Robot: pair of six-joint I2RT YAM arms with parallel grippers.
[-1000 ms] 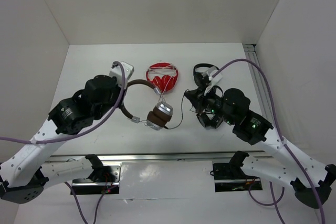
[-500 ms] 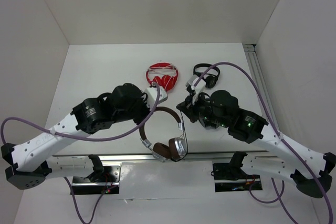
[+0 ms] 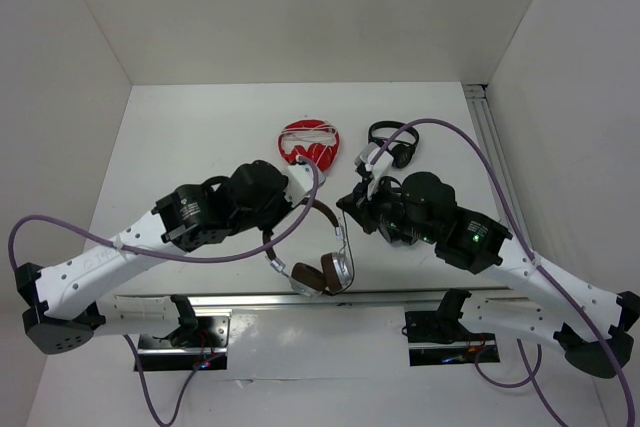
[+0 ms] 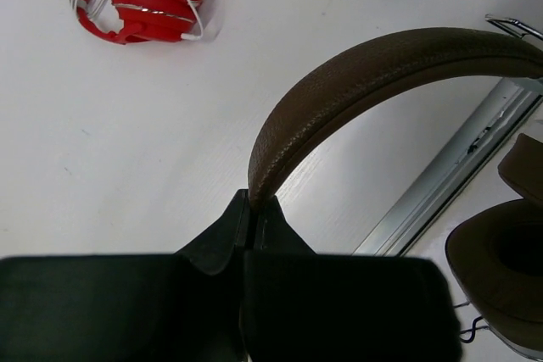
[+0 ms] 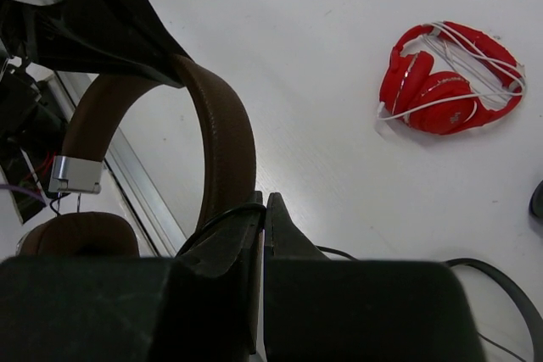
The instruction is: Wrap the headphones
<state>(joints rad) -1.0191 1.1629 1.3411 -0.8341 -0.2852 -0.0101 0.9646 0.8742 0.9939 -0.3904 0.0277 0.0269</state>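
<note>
Brown-banded headphones [image 3: 333, 269], one pair, are hanging between two claws, nearer the arm bases than the single red pair [image 3: 309, 142]. Left claw [image 4: 249, 209] is clamping the headband. Right claw [image 5: 263, 209] is pinching shut on the thin cable [image 5: 222, 216]. Ear cups are getting cut off in both wrist views. Black pair [image 3: 388, 139] beside the red pair is sitting half hidden behind the right arm, so the count is unclear.

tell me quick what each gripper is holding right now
Left gripper: shut on the headphones, at their brown headband.
Right gripper: shut, apparently pinching the thin dark cable.
</note>
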